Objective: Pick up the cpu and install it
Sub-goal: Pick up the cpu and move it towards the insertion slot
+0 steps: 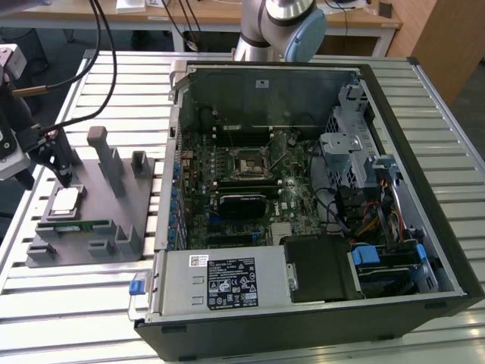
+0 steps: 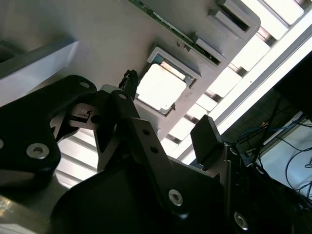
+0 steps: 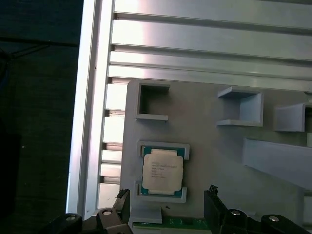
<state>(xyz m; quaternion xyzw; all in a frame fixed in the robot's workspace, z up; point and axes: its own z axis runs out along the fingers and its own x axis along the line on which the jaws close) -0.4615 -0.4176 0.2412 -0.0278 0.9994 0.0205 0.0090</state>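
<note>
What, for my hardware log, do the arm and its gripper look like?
The arm is silvery metal with a pale blue joint cap. The gripper is black, its linked plates fastened with silver screws, ending in two narrow dark jaws. Black cables run toward it.

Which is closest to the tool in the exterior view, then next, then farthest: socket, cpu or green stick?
1. cpu, on the fixture by the tool.
2. green stick, just past the cpu.
3. socket, inside the case, the exterior view's right.
</note>
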